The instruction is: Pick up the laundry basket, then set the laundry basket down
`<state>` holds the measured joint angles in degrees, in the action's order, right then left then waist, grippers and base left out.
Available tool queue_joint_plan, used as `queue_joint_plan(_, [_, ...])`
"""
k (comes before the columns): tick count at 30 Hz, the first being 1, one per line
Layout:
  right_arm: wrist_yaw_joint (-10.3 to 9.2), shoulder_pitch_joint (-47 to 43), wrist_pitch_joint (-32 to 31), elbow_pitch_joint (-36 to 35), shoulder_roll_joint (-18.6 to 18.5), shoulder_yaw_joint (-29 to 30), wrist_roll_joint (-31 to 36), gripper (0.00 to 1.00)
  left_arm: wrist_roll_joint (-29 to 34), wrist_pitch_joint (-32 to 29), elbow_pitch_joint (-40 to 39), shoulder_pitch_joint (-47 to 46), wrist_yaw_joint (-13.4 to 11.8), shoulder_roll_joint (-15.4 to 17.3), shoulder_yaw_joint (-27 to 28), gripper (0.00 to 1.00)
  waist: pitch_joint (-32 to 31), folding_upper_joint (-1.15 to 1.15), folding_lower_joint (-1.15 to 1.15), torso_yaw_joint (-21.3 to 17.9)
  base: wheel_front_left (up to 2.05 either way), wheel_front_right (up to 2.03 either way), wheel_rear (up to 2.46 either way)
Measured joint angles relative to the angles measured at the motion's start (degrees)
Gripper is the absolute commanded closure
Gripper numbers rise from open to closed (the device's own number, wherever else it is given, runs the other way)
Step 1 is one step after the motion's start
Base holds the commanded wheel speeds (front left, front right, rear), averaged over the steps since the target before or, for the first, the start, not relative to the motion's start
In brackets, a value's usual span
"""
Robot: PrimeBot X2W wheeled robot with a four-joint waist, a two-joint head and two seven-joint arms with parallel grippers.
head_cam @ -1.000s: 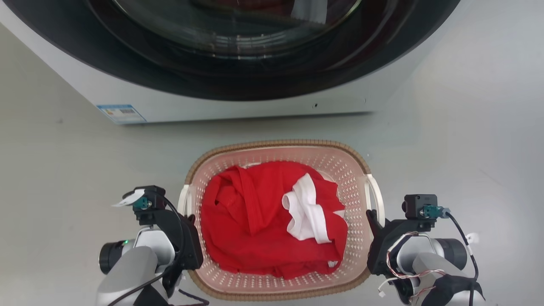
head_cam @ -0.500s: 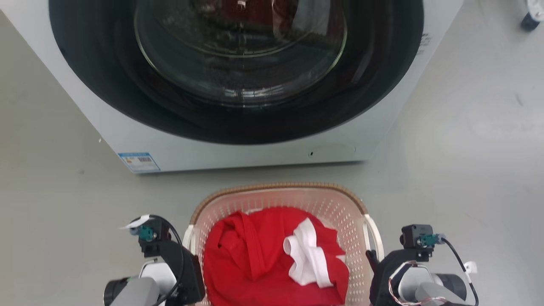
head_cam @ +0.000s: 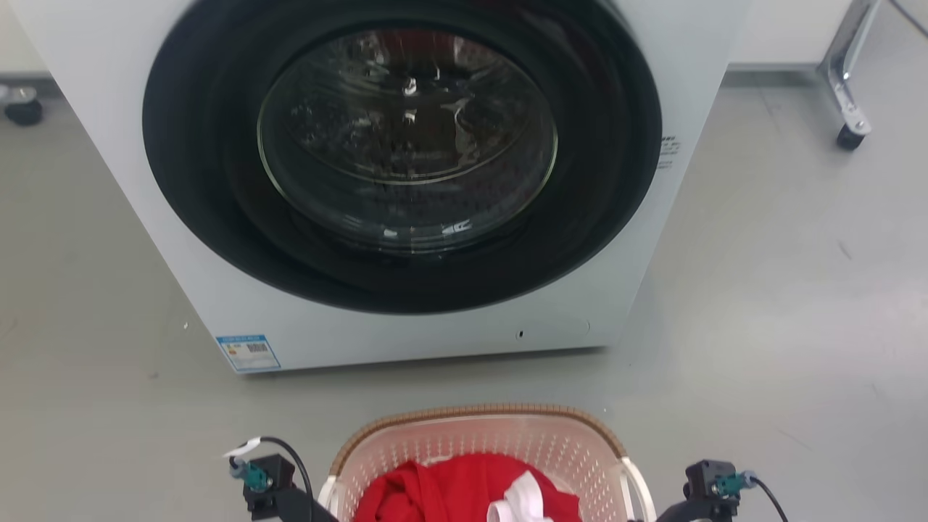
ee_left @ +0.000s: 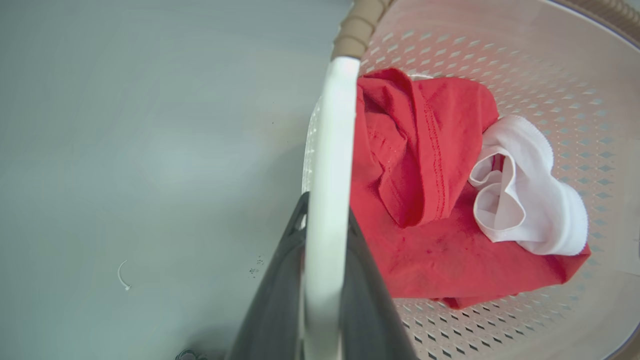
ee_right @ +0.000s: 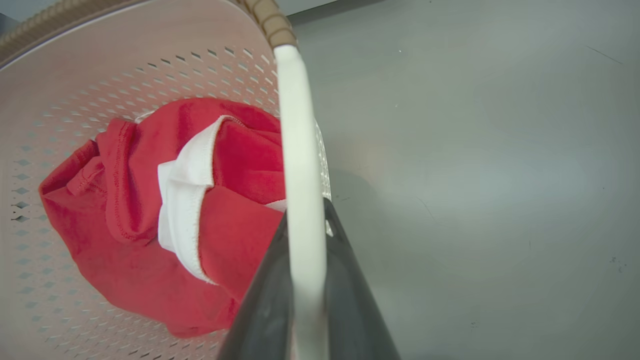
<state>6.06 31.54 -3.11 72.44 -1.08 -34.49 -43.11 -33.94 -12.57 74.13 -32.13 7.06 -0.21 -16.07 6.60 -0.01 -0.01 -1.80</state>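
Observation:
The laundry basket (head_cam: 478,413), cream perforated plastic with a brown woven rim, sits at the bottom middle of the head view, in front of the washer. It holds a red garment (ee_left: 425,165) and a white cloth (ee_left: 525,200). My left gripper (ee_left: 325,215) is shut on the basket's white left handle (ee_left: 332,125). My right gripper (ee_right: 305,210) is shut on the white right handle (ee_right: 295,115). In both wrist views grey floor shows beside the basket. The near half of the basket is cut off by the head view's bottom edge.
A white front-loading washer (head_cam: 109,145) with a dark round glass door (head_cam: 406,145) stands just beyond the basket, with a blue label (head_cam: 249,352) at its lower left. A caster wheel (head_cam: 847,138) on a metal leg stands at the back right, another wheel (head_cam: 22,112) at the back left. Grey floor lies all around.
The whole head picture has slid down as the camera moved: the washer door's round glass shows in full and the basket sits at the bottom edge. Both grippers stay at the handles.

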Motion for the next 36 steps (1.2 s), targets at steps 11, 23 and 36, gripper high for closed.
queue_joint_plan(11, [0.08,-3.67,-1.91,0.3,0.21,0.1,-1.35,1.0,-0.89,-2.18,-0.01,3.53,-0.53,-0.15,-0.01,1.0,-5.6,0.0,0.0,-0.64,0.0,0.0,0.0])
queue_joint_plan(23, [0.18,-5.17,-3.13,0.62,0.37,0.4,-1.87,1.0,-1.69,-3.54,-0.02,5.49,-1.51,-0.3,-0.01,1.0,-8.63,0.0,0.0,-0.27,0.0,0.0,0.0])
queue_joint_plan(36, [0.26,-5.22,-3.96,0.91,0.38,0.58,-2.35,1.0,-2.38,-4.53,-0.04,5.7,-1.79,-0.3,-0.8,1.0,-9.11,0.01,0.01,-0.28,0.0,0.0,0.0])
